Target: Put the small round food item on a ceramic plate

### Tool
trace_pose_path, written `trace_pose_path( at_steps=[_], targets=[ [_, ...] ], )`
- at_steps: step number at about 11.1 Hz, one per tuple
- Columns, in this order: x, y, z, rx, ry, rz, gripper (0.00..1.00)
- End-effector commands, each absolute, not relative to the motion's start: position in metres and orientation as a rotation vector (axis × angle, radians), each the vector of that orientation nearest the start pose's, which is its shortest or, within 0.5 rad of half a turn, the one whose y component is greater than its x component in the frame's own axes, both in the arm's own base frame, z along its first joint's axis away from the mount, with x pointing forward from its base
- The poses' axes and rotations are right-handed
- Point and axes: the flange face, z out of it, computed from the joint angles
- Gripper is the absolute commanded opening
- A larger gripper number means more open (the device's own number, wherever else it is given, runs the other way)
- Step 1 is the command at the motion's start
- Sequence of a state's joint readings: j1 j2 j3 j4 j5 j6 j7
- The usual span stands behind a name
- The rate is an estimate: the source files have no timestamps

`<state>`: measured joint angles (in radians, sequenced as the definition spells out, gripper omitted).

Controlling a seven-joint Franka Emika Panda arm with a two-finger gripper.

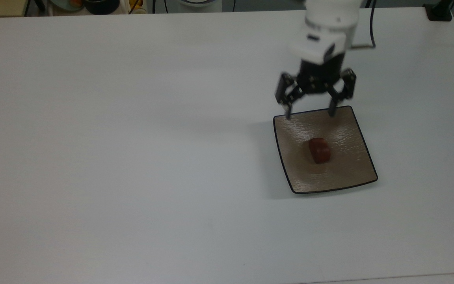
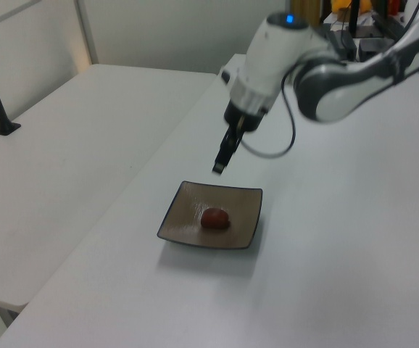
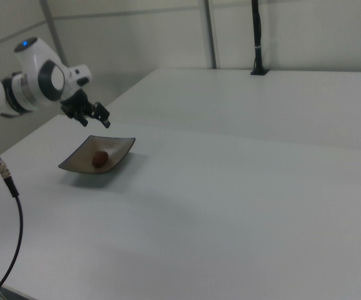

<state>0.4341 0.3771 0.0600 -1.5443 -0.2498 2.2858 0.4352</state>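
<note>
Three fixed cameras ring one white desk (image 1: 132,157).

The top view looks steeply down from high above, taking in nearly the whole desk, with clutter along its upper edge. The left view stands lower, off a desk corner, looking along the desk toward the arm's base. The right view sits low and nearer the surface, facing the wall from the other side. All three share the plate (image 1: 345,177) (image 2: 177,217) (image 3: 74,160) and the claw (image 1: 309,115) (image 2: 218,167) (image 3: 95,118) above it.
</note>
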Motion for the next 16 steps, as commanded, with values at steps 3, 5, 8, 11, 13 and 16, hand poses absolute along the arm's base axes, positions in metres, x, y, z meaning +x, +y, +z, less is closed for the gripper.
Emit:
trace_pose_path(
  at_steps=[3, 5, 8, 11, 13, 16],
  targets=[
    [0.558, 0.2, 0.602, -3.149, 0.132, -0.272, 1.0],
    [0.539, 0.155, 0.63, -3.138, 0.257, -0.176, 1.0],
    [0.522, 0.113, 0.633, -3.081, 0.313, -0.071, 1.0],
    [0.521, 0.11, 0.625, -3.098, 0.102, -0.085, 1.0],
    [0.527, 0.099, 0.623, -3.087, -0.142, -0.126, 1.0],
    [0.531, 0.094, 0.625, -3.05, -0.299, -0.165, 1.0]
  ],
)
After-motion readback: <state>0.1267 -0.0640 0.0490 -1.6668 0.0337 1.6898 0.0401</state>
